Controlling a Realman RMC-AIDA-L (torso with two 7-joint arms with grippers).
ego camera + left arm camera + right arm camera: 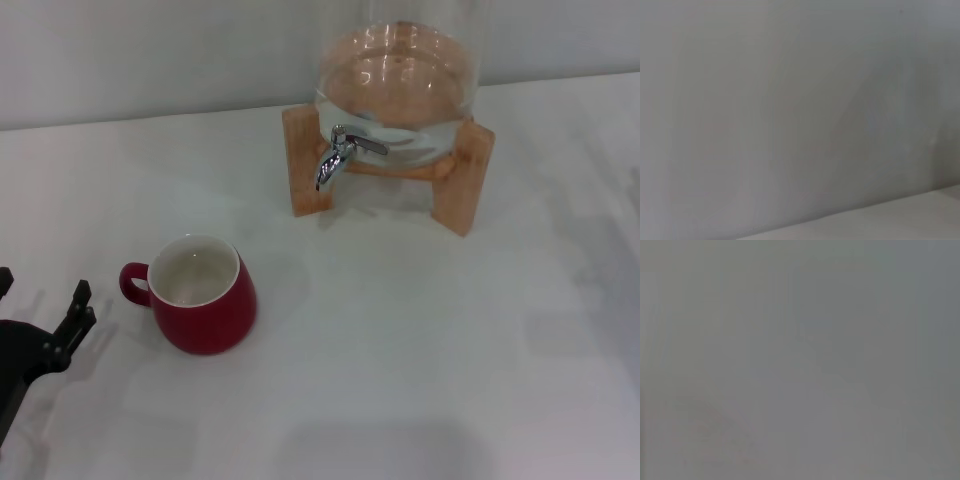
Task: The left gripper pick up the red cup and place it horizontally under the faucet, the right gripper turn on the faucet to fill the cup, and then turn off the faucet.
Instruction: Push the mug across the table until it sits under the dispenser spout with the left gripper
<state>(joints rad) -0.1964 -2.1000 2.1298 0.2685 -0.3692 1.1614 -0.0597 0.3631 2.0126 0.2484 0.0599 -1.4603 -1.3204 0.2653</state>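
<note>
The red cup [205, 305] stands upright on the white table [420, 340] at the lower left of the head view. Its white inside looks empty and its loop handle points left. My left gripper [42, 290] sits just left of that handle, a small gap away, open with nothing between its fingers [80, 303]. The chrome faucet [343, 153] juts from the front of the dispenser at the back, spout curving down, lever pointing right. My right gripper is out of view. Both wrist views show only blank grey surfaces.
The clear glass dispenser [400, 75] holds liquid and rests on a wooden stand [462, 190] at the back centre. A pale wall rises behind the table. Bare tabletop lies between the cup and the stand.
</note>
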